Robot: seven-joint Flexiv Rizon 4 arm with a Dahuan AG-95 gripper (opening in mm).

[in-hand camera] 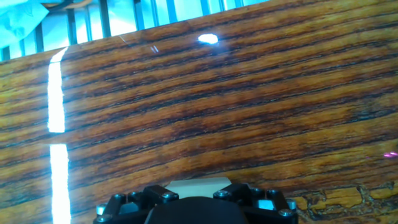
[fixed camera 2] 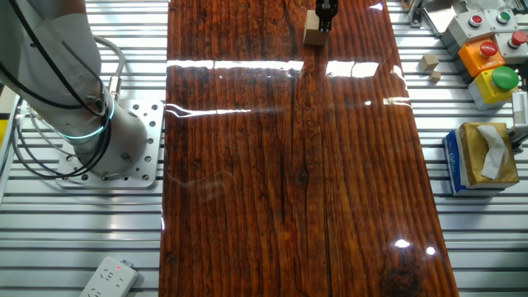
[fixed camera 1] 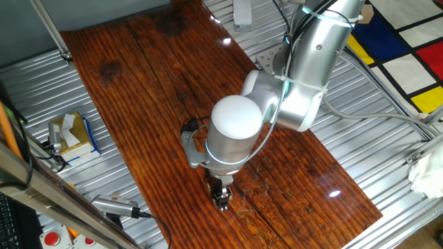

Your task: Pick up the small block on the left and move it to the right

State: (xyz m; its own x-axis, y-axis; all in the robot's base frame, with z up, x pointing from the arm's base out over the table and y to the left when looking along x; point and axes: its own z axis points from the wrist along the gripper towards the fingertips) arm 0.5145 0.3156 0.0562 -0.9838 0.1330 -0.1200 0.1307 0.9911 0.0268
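The arm reaches over the dark reddish board [fixed camera 1: 173, 104] that lies on the ribbed metal bench [fixed camera 1: 387, 138], its wrist turned downward so that the gripper [fixed camera 1: 221, 199] points at the wood close to the board's near edge in one fixed view. In the other fixed view the same gripper [fixed camera 2: 327, 16] appears at the top of the frame, and the small block [fixed camera 2: 313, 31], a pale tan cube, sits on the board touching its lower left side. The hand view shows a sliver of the small block [in-hand camera: 198, 185] just above the dark gripper body, seemingly between the fingers, but the fingertips are hidden, so whether the jaws are pressed onto it or merely straddling it cannot be told. Off the board, a yellow-and-blue tissue box [fixed camera 2: 478, 157] stands on the bench, with coloured push buttons [fixed camera 2: 493, 66] beyond it and two more small wooden pieces [fixed camera 2: 429, 64] nearby. A white power strip [fixed camera 2: 109, 279] lies near the arm's base.
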